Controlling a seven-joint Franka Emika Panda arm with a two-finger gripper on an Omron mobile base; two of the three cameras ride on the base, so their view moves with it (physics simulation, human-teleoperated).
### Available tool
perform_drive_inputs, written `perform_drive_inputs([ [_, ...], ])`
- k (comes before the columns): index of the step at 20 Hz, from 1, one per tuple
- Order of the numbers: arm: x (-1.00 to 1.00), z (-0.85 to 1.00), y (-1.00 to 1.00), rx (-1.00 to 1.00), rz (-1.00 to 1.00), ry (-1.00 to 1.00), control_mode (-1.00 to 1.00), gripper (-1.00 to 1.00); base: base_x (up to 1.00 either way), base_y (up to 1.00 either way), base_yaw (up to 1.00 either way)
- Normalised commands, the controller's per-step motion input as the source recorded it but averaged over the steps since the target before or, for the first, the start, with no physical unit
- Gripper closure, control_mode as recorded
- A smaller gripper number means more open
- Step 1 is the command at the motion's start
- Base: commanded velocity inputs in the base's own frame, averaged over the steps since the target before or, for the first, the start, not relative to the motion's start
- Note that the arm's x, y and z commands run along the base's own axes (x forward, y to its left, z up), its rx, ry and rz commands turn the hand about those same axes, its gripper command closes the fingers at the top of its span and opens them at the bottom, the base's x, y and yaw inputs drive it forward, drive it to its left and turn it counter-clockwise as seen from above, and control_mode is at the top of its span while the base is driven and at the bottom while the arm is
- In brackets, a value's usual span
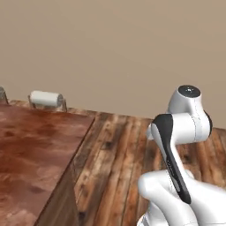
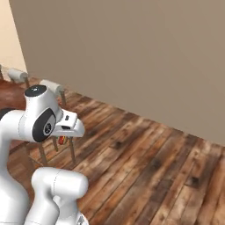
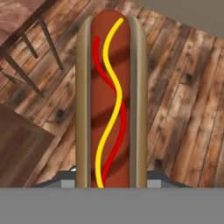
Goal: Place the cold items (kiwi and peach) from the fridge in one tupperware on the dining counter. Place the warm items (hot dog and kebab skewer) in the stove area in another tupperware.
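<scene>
In the hand view a hot dog (image 3: 109, 96), a brown sausage in a tan bun with red and yellow wavy stripes, stands lengthwise between my fingers. My gripper (image 3: 111, 177) is shut on its near end. From the right base view a small red and yellow bit of the hot dog (image 2: 61, 140) peeks out below the white hand, above the plank floor. The dining counter (image 1: 35, 150), a dark reddish-brown wood slab, lies at the left of the left base view. The kiwi, peach, kebab skewer, fridge, stove area and tupperware are out of view.
Cushioned stools (image 1: 46, 98) (image 2: 52, 85) stand along the counter's far side, their thin legs (image 3: 26, 43) close beside the hand. A brown plank floor (image 2: 145, 162) stretches to a plain beige wall (image 2: 132, 52). The counter's side panel (image 3: 22, 148) is below left of the hot dog.
</scene>
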Motion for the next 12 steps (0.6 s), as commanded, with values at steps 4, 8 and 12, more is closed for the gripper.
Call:
perform_drive_inputs([
  [4, 0.00, 0.00, 0.00, 0.00, 0.00, 0.00, 1.00, 1.00, 1.00, -1.00, 0.21],
  [8, 0.00, 0.00, 0.00, 0.00, 0.00, 0.00, 1.00, 1.00, 1.00, -1.00, 0.25],
  [12, 0.00, 0.00, 0.00, 0.00, 0.00, 0.00, 1.00, 1.00, 1.00, -0.86, 0.32],
])
